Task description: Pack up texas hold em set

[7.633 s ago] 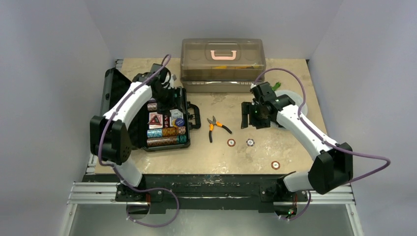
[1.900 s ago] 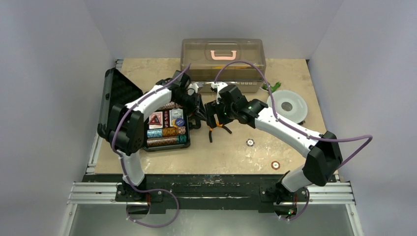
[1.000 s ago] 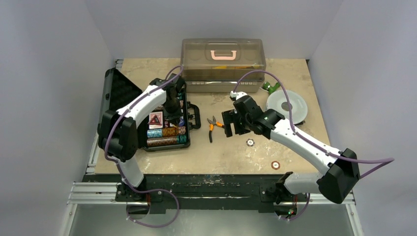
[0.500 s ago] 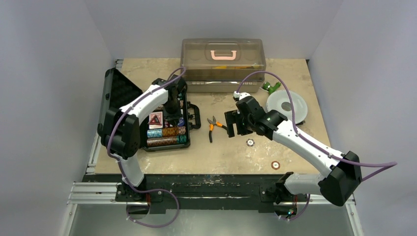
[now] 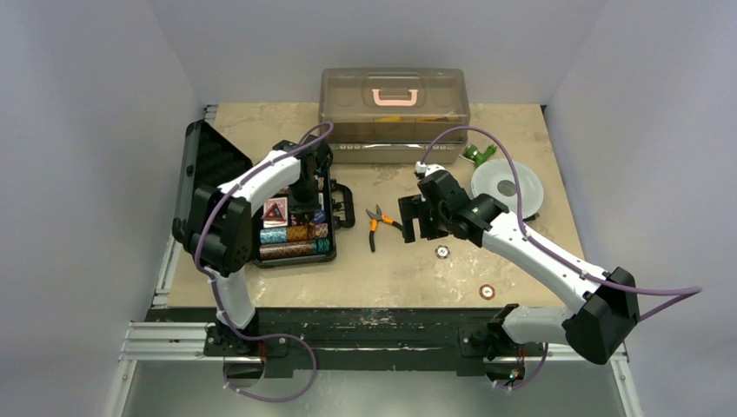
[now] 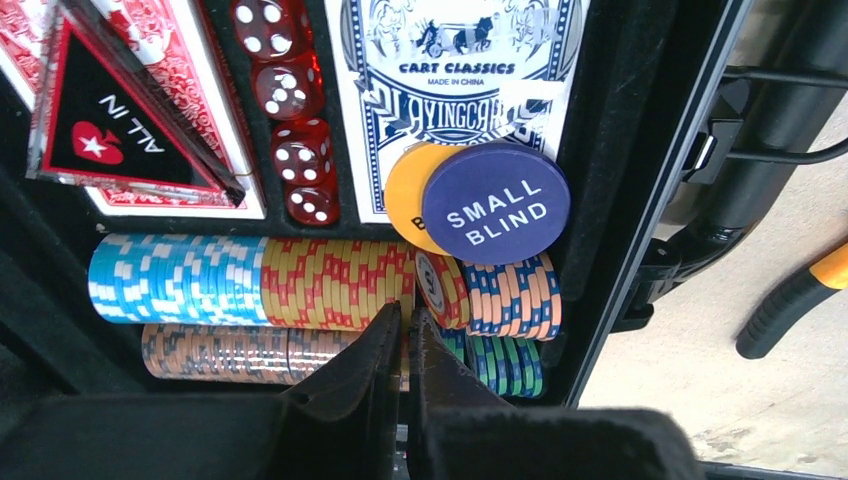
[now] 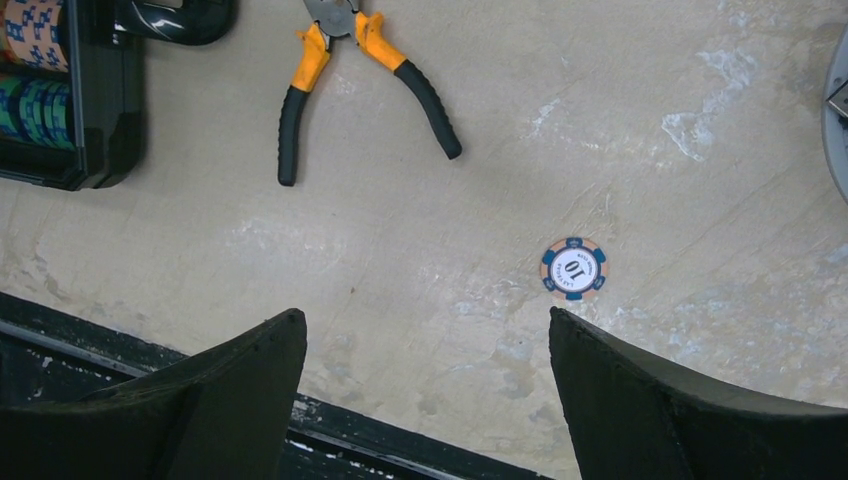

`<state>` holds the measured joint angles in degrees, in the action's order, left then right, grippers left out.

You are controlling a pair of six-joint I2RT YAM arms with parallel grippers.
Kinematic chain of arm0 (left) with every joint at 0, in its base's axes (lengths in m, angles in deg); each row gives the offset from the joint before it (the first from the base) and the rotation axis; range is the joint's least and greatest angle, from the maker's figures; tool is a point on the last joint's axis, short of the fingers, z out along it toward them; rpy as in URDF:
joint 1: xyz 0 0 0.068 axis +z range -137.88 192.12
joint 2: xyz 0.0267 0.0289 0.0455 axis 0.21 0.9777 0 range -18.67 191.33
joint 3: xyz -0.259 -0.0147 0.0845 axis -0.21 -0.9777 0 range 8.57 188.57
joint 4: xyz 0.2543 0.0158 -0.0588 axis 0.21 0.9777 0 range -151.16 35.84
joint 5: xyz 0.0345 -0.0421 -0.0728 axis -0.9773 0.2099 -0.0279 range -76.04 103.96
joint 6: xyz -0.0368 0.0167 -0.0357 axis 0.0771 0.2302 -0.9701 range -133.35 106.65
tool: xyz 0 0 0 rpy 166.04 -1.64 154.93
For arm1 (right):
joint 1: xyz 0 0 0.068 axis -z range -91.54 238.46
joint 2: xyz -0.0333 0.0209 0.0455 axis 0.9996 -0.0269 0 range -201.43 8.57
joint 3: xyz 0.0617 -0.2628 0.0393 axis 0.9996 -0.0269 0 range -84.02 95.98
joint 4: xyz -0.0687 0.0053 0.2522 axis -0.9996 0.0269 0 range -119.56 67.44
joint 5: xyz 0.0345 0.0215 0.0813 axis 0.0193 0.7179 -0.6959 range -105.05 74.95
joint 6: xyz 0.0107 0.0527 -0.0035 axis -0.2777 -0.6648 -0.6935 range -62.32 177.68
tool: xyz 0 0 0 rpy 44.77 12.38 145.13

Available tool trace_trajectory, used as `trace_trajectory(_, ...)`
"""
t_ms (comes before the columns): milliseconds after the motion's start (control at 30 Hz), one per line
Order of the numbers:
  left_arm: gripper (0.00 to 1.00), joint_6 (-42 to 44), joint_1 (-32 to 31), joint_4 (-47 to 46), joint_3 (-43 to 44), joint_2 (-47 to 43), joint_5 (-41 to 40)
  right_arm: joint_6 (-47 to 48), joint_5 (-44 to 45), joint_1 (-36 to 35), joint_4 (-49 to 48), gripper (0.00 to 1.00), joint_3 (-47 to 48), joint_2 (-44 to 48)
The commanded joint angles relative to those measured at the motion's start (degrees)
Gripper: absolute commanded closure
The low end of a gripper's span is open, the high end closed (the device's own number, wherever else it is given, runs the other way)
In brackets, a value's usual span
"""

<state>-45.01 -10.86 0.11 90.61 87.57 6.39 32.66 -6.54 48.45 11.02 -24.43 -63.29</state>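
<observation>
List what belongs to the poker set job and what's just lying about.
Poker set: black case, chip rows, red dice, card deck, Small Blind button, loose 10 chip, second loose chip.
Lying about: orange-handled pliers, translucent brown box, white plate.

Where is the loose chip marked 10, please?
Right wrist view: the chip lies flat on the table, right of the pliers, close to the open right gripper.

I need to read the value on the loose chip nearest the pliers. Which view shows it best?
The right wrist view: the chip lies face up, its 10 legible. The top external view shows the chip only as a tiny disc; the left wrist view misses it.
</observation>
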Motion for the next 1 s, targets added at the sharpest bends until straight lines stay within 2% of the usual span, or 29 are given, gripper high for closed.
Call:
trace_trajectory(0,0.95,3.22,1.03,-0.29,-0.19,0.88,2.44,-2.23,2.12,1.26,2.45,0.12,1.57,0.66)
trace_trajectory(200,0.61,4.21,1.80,2.21,0.31,-1.20,2.61,-4.47,1.58,5.55,5.36,0.11,1.36,1.39)
trace_trajectory(300,0.53,3.54,1.82,3.51,0.72,-6.52,4.56,-6.41,-0.13,12.42,8.55,0.11,0.87,1.86)
trace_trajectory(433,0.48,1.17,1.83,3.98,0.49,-13.78,9.97,-8.51,-3.27,23.36,12.31,0.14,-0.91,1.69)
trace_trajectory(533,0.48,0.28,1.80,0.74,-1.80,-19.12,19.99,-10.99,-3.64,29.79,15.13,0.14,-2.33,0.76)
trace_trajectory(567,0.47,0.08,1.80,-0.78,-2.81,-20.82,23.47,-11.71,-4.26,31.92,15.67,0.12,-3.22,0.53)
trace_trajectory(633,0.47,-0.84,1.85,-2.39,-4.04,-23.50,28.17,-13.07,-5.61,36.68,16.78,0.02,-5.60,0.25)
trace_trajectory(767,0.45,-2.78,1.84,-6.95,-6.01,-28.57,34.11,-14.73,-12.11,49.22,17.83,0.01,-13.18,-0.51)
trace_trajectory(833,0.45,-3.89,1.81,-9.78,-7.39,-30.41,36.34,-15.31,-14.00,52.24,18.52,0.01,-16.90,-1.61)
trace_trajectory(967,0.44,-5.32,1.80,-13.86,-10.39,-32.72,38.69,-14.95,-11.22,53.06,18.01,0.01,-20.39,-1.42)
